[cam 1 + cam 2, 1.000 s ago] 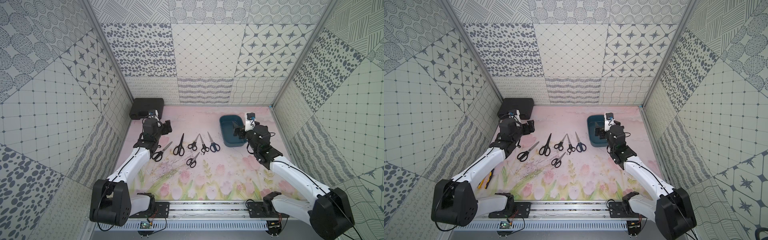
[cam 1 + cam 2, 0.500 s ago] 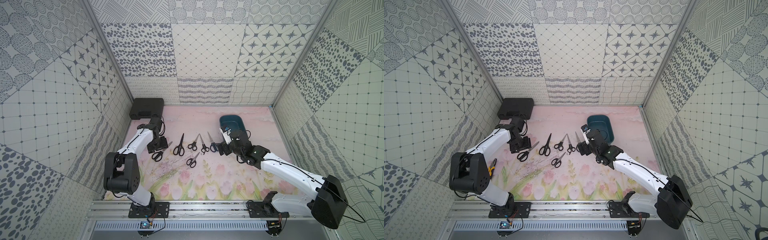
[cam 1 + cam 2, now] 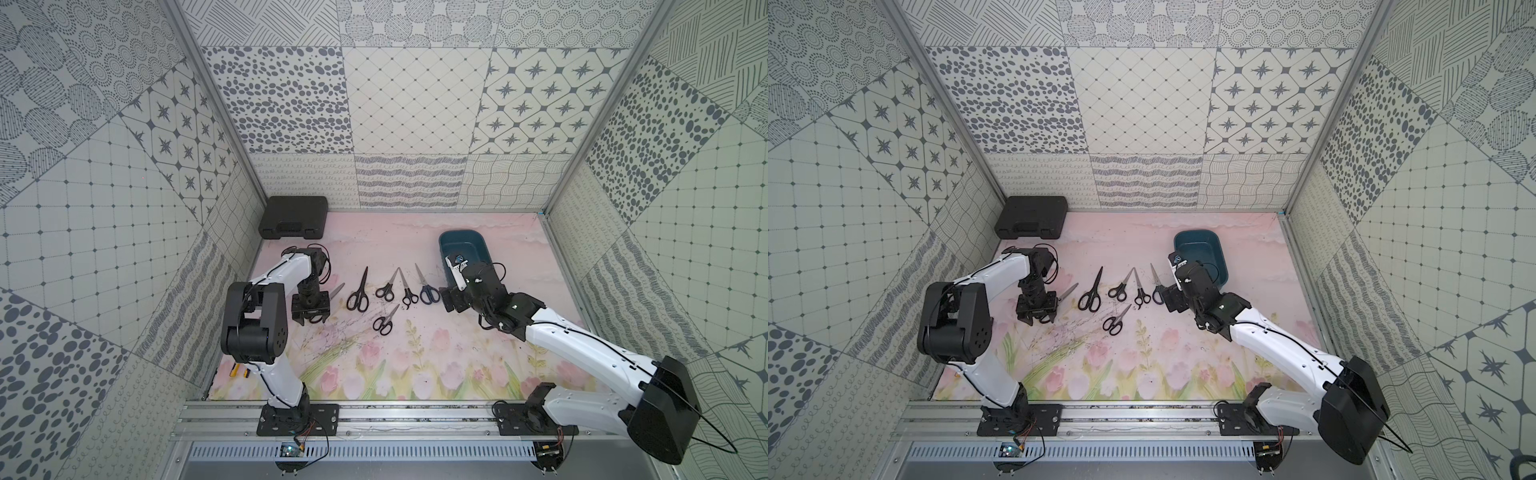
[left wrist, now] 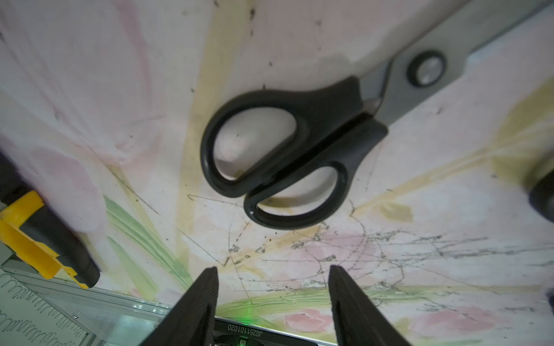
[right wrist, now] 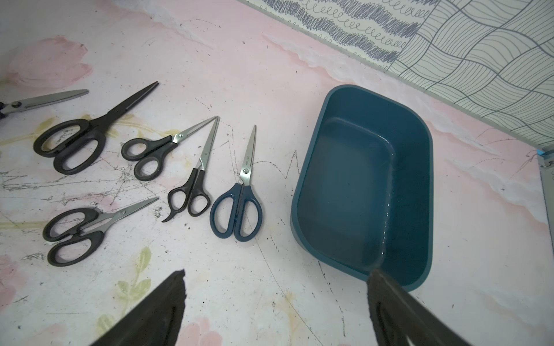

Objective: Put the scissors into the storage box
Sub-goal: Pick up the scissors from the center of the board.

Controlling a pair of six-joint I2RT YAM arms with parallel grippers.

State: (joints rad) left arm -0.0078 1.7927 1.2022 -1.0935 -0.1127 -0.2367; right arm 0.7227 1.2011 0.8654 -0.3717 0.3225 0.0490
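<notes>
Several scissors lie in a loose row on the pink floral mat. Among them are a large all-black pair (image 3: 359,291) and a blue-handled pair (image 3: 428,291) (image 5: 239,206). The leftmost pair has black handles (image 4: 278,149) and a silver blade (image 3: 337,289). My left gripper (image 3: 312,320) (image 4: 272,272) hovers over its handles, open and empty, with the loops just ahead of the fingertips. The teal storage box (image 3: 467,245) (image 5: 368,185) stands empty at the back right. My right gripper (image 3: 446,301) (image 5: 275,274) is open over bare mat between the blue-handled pair and the box's near corner.
A black hard-shell case (image 3: 293,217) sits in the back left corner. Yellow-handled pliers (image 3: 241,371) (image 4: 33,236) lie by the left wall near the front. The patterned walls close in on three sides, and the mounting rail (image 3: 374,415) runs along the front.
Both arms came down from a raised pose to the mat. The left gripper moved over the leftmost scissors' handles and its jaws narrowed. The right gripper settled beside the blue-handled pair.
</notes>
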